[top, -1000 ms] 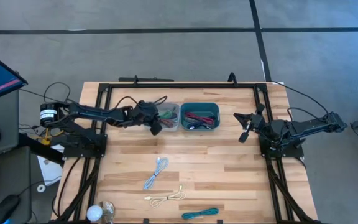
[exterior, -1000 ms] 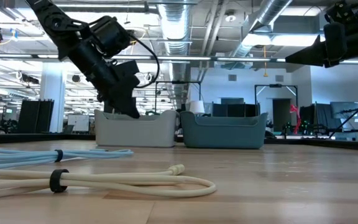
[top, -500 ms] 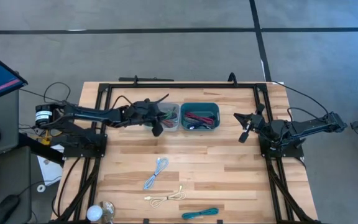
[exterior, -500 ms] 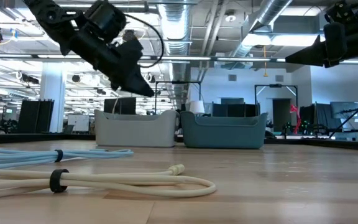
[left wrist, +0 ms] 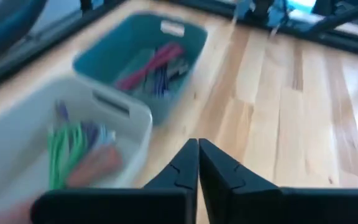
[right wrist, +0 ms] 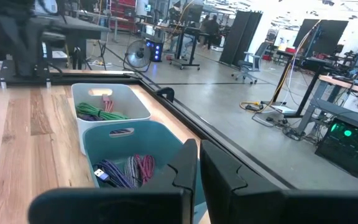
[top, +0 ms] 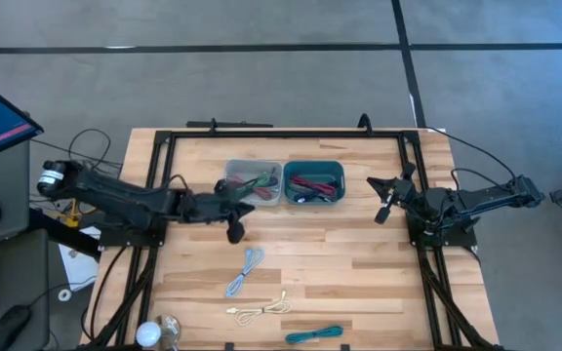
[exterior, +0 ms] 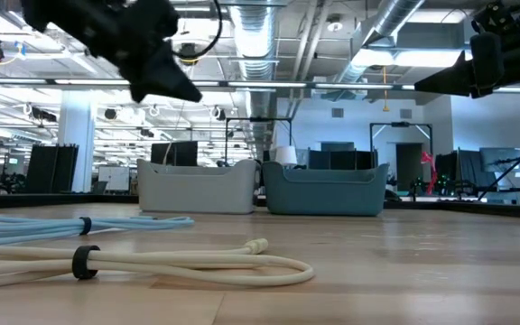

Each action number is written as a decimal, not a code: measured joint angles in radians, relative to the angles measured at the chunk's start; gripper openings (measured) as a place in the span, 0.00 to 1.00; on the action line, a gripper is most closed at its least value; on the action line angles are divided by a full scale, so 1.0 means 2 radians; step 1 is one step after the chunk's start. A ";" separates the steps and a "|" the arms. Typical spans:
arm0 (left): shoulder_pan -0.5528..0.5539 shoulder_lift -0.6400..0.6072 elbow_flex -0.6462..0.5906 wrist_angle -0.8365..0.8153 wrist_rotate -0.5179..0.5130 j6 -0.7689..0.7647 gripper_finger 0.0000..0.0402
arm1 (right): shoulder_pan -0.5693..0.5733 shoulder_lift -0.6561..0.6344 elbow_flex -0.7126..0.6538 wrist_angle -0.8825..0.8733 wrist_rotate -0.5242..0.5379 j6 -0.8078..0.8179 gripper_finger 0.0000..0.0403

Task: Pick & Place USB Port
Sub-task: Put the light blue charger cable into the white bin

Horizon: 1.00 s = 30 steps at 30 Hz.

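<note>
Cables still on the table lay toward the front edge — nearest, the pale blue cable point(top: 245, 270), long axis slanting front-to-back, just beyond the left gripper point(top: 234, 232), fingers pressed together, empty — right gripper point(top: 385, 202) well apart.

Two bins: one grey point(top: 254, 181), one teal point(top: 313, 182). Three loose cables: light-blue point(top: 245, 270), cream point(top: 260, 310), teal point(top: 313, 335).

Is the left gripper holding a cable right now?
No. In the left wrist view the left gripper has its fingers closed together with nothing between them, with the white bin and the teal bin ahead of it.
</note>
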<state>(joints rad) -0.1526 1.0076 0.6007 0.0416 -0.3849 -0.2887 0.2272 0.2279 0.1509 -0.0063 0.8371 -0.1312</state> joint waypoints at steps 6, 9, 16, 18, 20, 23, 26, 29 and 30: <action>-0.054 0.012 0.017 -0.099 -0.034 -0.135 0.01 | 0.000 0.000 0.000 0.000 0.000 0.000 0.03; -0.065 0.034 0.027 -0.108 -0.028 -0.183 0.01 | 0.000 0.000 0.000 0.000 0.000 0.000 0.03; -0.071 0.096 0.075 -0.178 0.040 -0.314 0.01 | 0.000 0.000 0.000 0.000 0.001 0.000 0.03; -0.070 0.112 0.084 -0.213 0.064 -0.350 0.01 | 0.000 0.000 0.000 0.000 0.001 0.000 0.03; -0.068 0.125 0.085 -0.230 0.096 -0.374 0.01 | 0.000 0.000 0.000 0.000 0.001 0.000 0.03; -0.063 0.134 0.085 -0.229 0.142 -0.382 0.01 | 0.000 0.000 0.000 0.000 0.001 0.000 0.03; -0.057 0.135 0.085 -0.225 0.165 -0.382 0.01 | 0.000 0.000 0.000 0.000 0.001 0.000 0.03; -0.054 0.131 0.085 -0.210 0.167 -0.382 0.01 | 0.000 0.000 0.000 0.000 0.001 0.000 0.03; -0.054 0.130 0.085 -0.201 0.170 -0.382 0.01 | 0.000 0.000 0.000 0.000 0.001 0.000 0.03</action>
<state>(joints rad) -0.2600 1.2682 0.7715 -0.3597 -0.0443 -1.0527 0.2271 0.2279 0.1509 -0.0063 0.8383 -0.1311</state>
